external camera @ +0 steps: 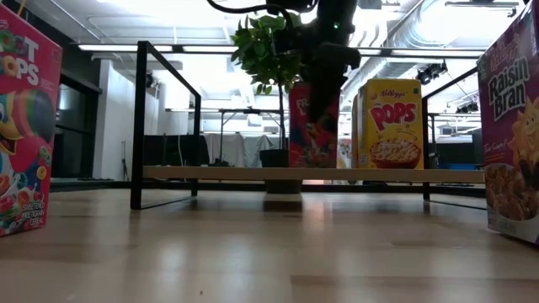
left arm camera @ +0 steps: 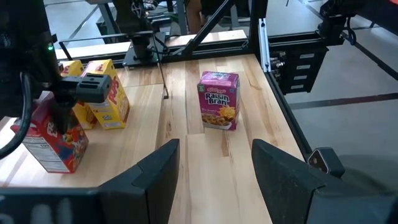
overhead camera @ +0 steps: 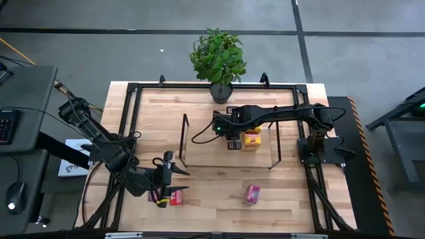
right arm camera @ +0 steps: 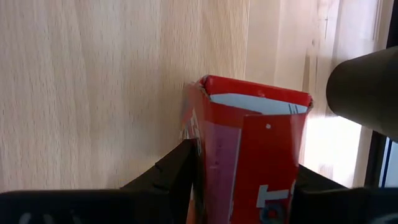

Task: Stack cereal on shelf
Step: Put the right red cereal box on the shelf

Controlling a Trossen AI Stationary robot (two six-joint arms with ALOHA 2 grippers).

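Now right tool [right arm camera: 242, 180] grips red cereal box [right arm camera: 249, 155] on shelf [overhead camera: 219, 156].

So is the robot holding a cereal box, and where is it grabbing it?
Yes. The right gripper is pinching a red cereal box by its two sides, on the shelf. The left gripper is open, holding nothing.

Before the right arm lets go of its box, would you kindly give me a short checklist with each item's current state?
1. Right gripper closed on the red cereal box: ok.
2. Box over the shelf, beside the yellow Pops box: ok.
3. Box bottom resting on the board: cannot tell; gripper hides it in the low view.
4. Box upright: ok.
5. Left gripper open, empty and off the shelf: ok.
6. Raisin Bran box standing on the tabletop, not yet shelved: not ok.
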